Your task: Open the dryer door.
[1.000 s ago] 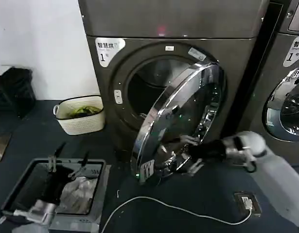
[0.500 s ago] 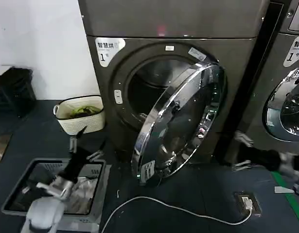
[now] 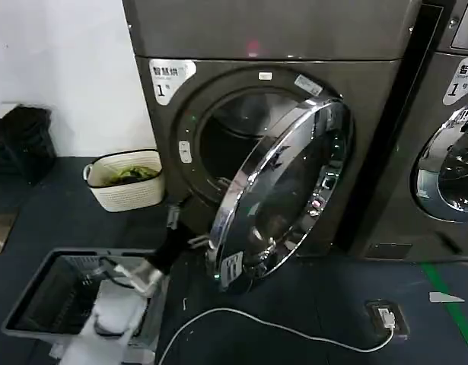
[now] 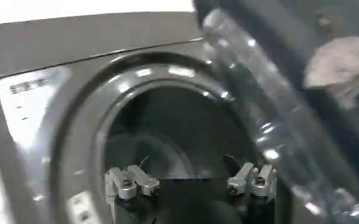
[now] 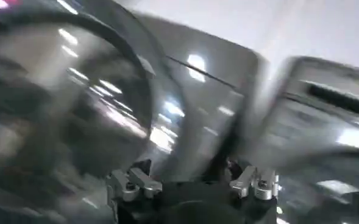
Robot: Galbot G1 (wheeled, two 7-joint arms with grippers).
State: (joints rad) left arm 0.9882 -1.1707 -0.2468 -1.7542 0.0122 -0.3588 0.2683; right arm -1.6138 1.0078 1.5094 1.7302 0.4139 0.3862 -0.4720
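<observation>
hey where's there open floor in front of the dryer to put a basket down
Bare dark floor lies right of the half-open chrome-rimmed dryer door, between the dark grey-bronze dryer and the white cable. More lies ahead of the cream laundry basket. It is crowded left of the door: the left gripper and grey crate.

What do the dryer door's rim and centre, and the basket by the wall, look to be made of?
The dryer door: its rim looks like chromed metal or chromed plastic, mirror-bright with sharp reflections; its centre looks like dark tinted glass, smooth and glossy. The basket: apparently cream moulded plastic, matte, with a woven-look wall.
</observation>
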